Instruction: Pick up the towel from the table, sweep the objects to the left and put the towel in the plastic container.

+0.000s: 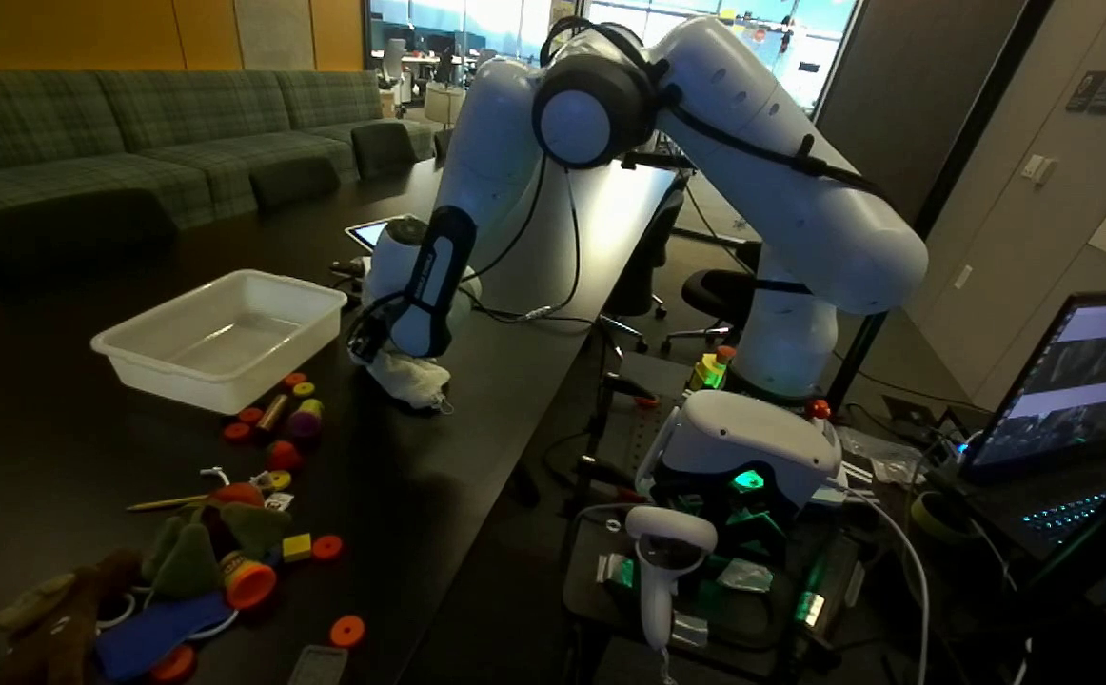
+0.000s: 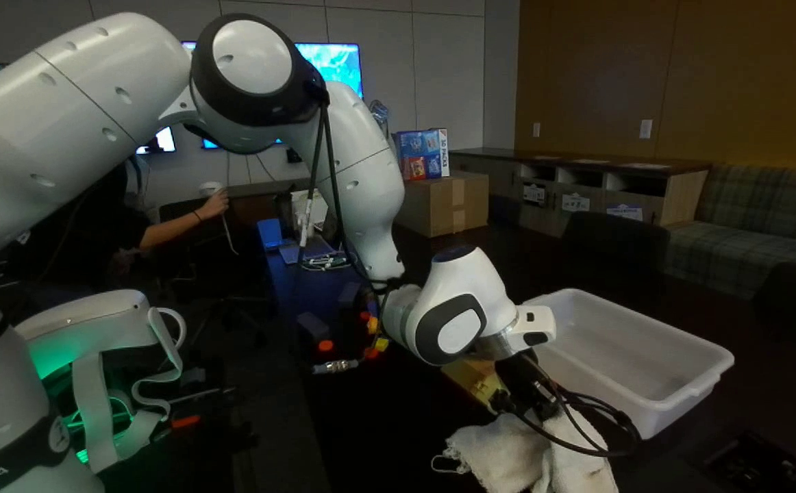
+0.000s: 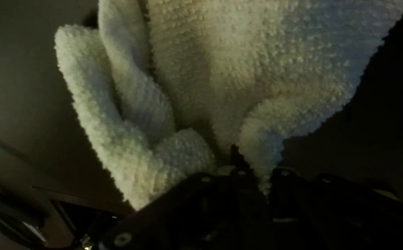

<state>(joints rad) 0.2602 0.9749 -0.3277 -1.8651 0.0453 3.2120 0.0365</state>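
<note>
"What can you see of the plastic container [image 1: 277, 364]?"

"It stands upright on the desk [image 1: 420, 476], and its pale floor shows in both exterior views. A red disc [image 1: 237, 432] sits just beside it."

"And the towel [image 1: 410, 381]?"

"Near the container, gripped by the end effector [image 3: 245, 170]; the wrist view has its folds gathered into the grasp. In an exterior view its bottom folds [image 2: 583, 472] are cut off, and I can't tell whether it touches the desk."

"Any other containers?"

"An orange tub [image 1: 248, 582] lies beside a green fabric piece [image 1: 182, 557], its contents hidden. A cardboard box [image 2: 447, 205] bears a blue carton [image 2: 422, 154], and I can't see inside either."

"What else is hard to make out?"

"A yellow thing [image 2: 466, 376], partly hidden behind the arm [image 2: 439, 308], and a grey object [image 1: 320, 666] cut off at the bottom."
</note>
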